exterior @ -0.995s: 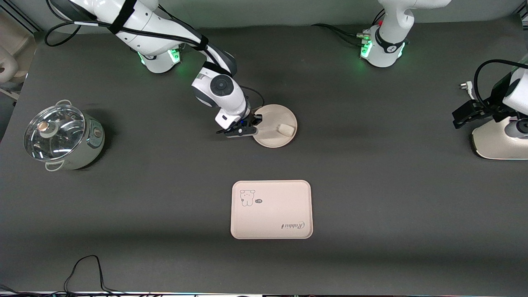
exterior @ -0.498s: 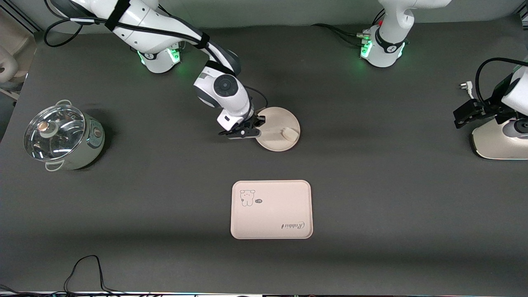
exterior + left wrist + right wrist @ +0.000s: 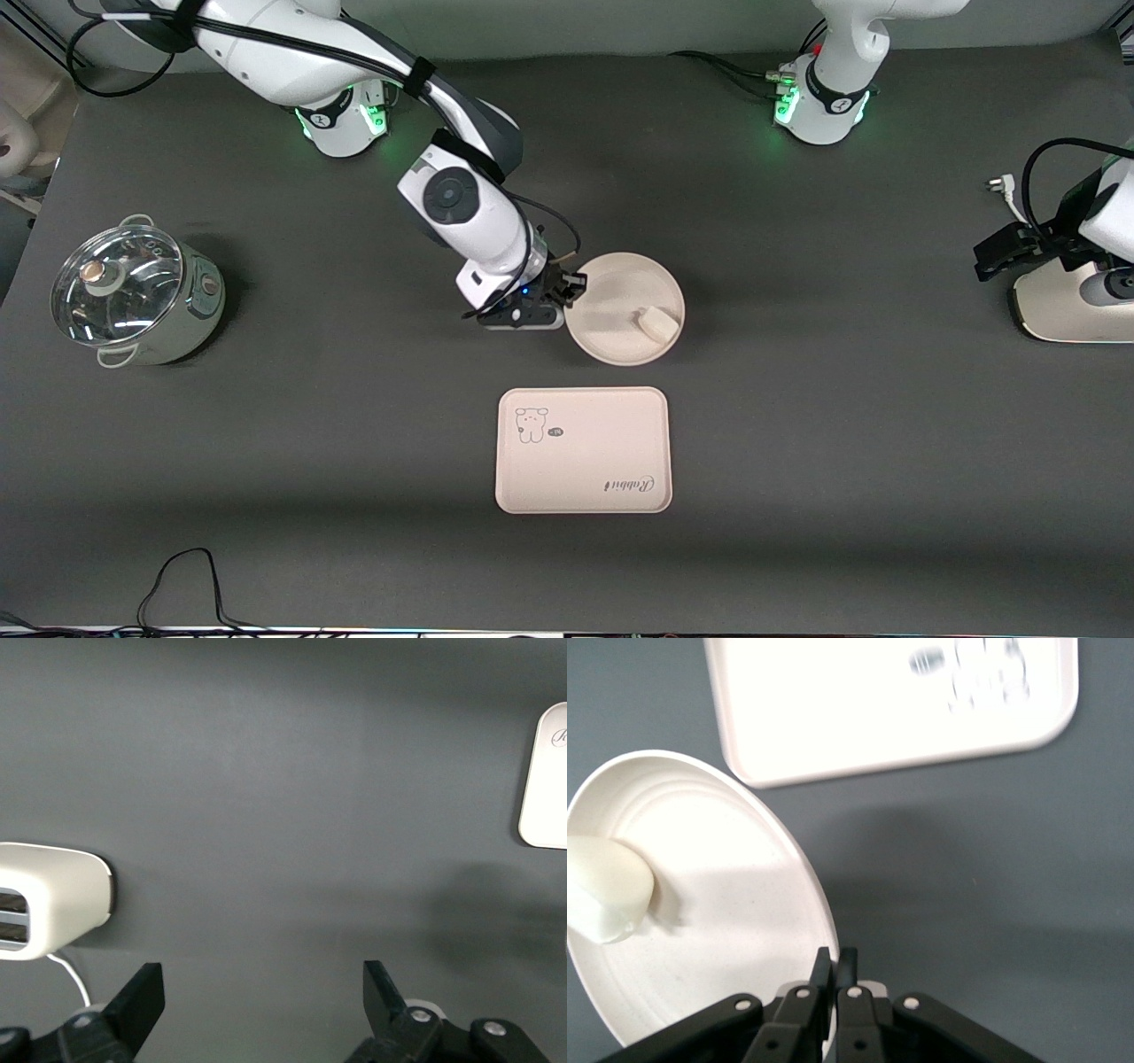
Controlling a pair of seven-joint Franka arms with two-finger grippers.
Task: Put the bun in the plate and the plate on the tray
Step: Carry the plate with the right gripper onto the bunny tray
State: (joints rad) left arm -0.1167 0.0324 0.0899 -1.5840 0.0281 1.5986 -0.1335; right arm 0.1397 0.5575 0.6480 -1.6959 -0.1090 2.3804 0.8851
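A: Two arms logged. State of the right gripper [image 3: 567, 297]?

B: Fingers pinched tight on the rim of the round cream-beige shallow plate [image 3: 611, 301], at the edge toward the right arm's end of the table. Right wrist view confirms it: the black fingertips [image 3: 824, 970] meet on the rim of the plate [image 3: 700, 904] with no gap.

A: Plate position?

B: Held over the dark grey table [image 3: 797, 399], farther from the front camera than the cream-beige rectangular tray with the bear drawing and cursive script [image 3: 583, 450], apart from it. The plate is clear of the table.

A: Small off-white pillow-like bun [image 3: 657, 322]?

B: In the plate, near the rim at the side away from the gripper; seen also at [image 3: 602, 886].

A: Left gripper [image 3: 257, 1010]?

B: Waiting, fingers spread wide, nothing between them, over bare table beside a white toaster [image 3: 49, 899]
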